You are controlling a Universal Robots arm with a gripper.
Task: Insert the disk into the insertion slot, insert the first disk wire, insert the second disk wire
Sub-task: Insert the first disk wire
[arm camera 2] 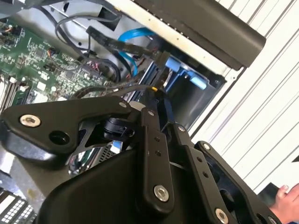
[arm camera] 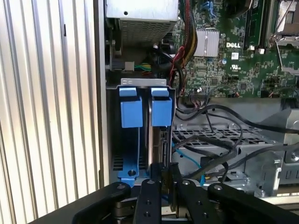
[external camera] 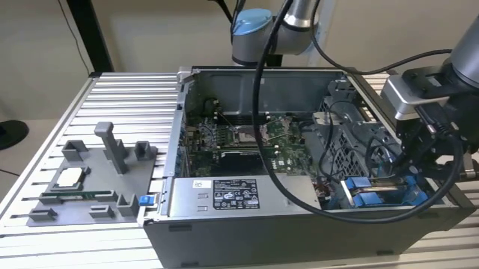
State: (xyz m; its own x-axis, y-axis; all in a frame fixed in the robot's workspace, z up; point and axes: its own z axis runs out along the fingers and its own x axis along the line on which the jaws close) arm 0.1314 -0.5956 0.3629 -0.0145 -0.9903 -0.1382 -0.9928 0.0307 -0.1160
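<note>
The ribbed metal surface (external camera: 127,89) carries an open computer case (external camera: 299,235), with the robot arm (external camera: 254,33) rising behind it and bending round over the case's end at the exterior view's right. Inside the case, a silver power supply box (external camera: 224,196) lies along the near wall. A green motherboard (external camera: 247,140) covers the floor behind it. A grey fixture tray (external camera: 112,185) with upright posts sits on the surface, just beside the case, at the exterior view's left.

The insertion slot (arm camera: 142,82), a grey metal bay with two blue tabs (arm camera: 131,112) side by side at its rim, is in the case corner beyond the power supply box. The disk (arm camera: 158,140) stands on edge within this slot, under the tab nearer the metal drive cage, and only its thin dark edge shows.

In the first wrist view the claw (arm camera: 165,169) hangs over the slot, right above the disk's edge. It is drawn narrow, with only a slim dark gap left. I cannot tell whether anything is pinched there. In the second wrist view its fingers (arm camera 2: 150,112) reach in among black cables, near a blue cable (arm camera 2: 133,35).

A person's hand (arm camera 2: 286,198) rests on the surface outside the case.
</note>
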